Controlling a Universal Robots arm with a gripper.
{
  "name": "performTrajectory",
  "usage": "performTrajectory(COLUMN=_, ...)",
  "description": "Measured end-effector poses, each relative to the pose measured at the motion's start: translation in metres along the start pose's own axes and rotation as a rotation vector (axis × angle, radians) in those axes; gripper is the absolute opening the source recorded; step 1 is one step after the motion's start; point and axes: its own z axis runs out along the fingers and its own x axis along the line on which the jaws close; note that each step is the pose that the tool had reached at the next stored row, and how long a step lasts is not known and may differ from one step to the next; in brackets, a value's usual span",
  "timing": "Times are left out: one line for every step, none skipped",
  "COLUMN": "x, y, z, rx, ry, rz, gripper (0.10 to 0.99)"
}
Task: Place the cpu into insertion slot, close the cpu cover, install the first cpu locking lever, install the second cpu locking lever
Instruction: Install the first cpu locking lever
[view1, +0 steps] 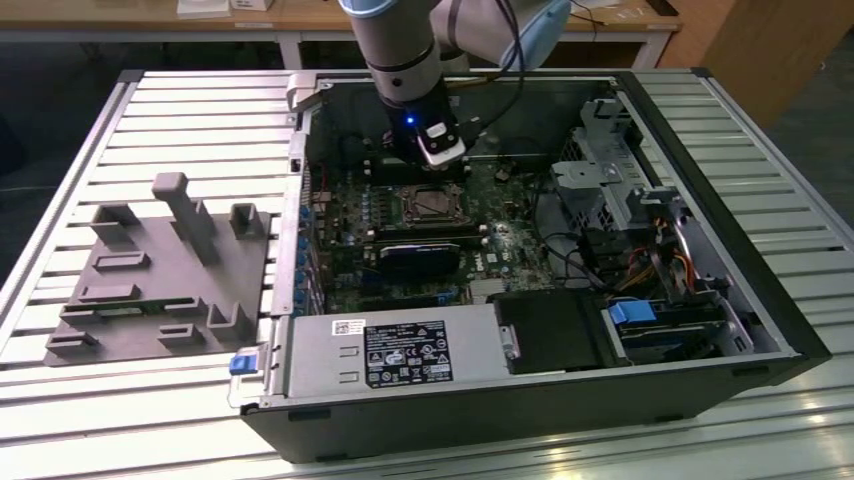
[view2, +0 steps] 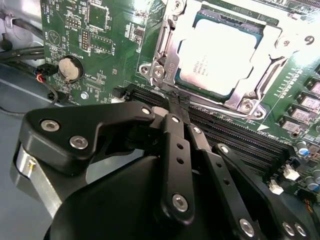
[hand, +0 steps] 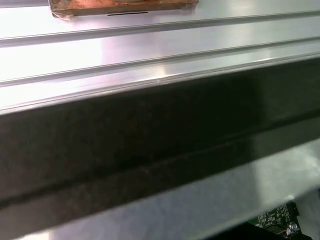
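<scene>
The cpu, a flat square chip with a silver-grey top, lies in the insertion slot on the green motherboard. The silvery cpu cover is folded down around it, framing the chip through its window. A thin metal locking lever runs along one side of the socket. My gripper is shut, its black fingertips meeting just off the socket's corner, at the edge of the memory slots. In the exterior view the gripper hangs over the board just behind the socket. I cannot tell whether the tips touch the lever.
Long black memory slots run beside the socket, and a coin battery sits on the board. The open case holds a power supply, a drive cage and cables. A grey fixture stands on the slatted table.
</scene>
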Motion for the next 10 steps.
performTrajectory(x=0.0001, y=-0.0001, z=0.0004, rx=0.001, ry=-0.0003, rz=0.001, gripper=0.102)
performTrajectory(x=0.0002, y=-0.0002, z=0.0008, rx=0.001, ry=-0.0005, rz=0.001, gripper=0.102)
performTrajectory(x=0.0003, y=-0.0002, z=0.0012, rx=0.002, ry=-0.0007, rz=0.002, gripper=0.102)
performTrajectory(x=0.0004, y=-0.0003, z=0.0015, rx=0.002, ry=-0.0009, rz=0.002, gripper=0.102)
performTrajectory(x=0.0005, y=-0.0004, z=0.0018, rx=0.003, ry=-0.0012, rz=0.003, gripper=0.102)
performTrajectory(x=0.0006, y=-0.0004, z=0.002, rx=0.005, ry=-0.0015, rz=0.003, gripper=0.102)
performTrajectory(x=0.0006, y=-0.0005, z=0.0023, rx=0.005, ry=-0.0018, rz=0.003, gripper=0.102)
performTrajectory(x=0.0007, y=-0.0006, z=0.0027, rx=0.006, ry=-0.0021, rz=0.004, gripper=0.102)
performTrajectory(x=0.0008, y=-0.0006, z=0.0032, rx=0.006, ry=-0.0023, rz=0.004, gripper=0.102)
performTrajectory(x=0.0009, y=-0.0006, z=0.0038, rx=0.005, ry=-0.0026, rz=0.005, gripper=0.102)
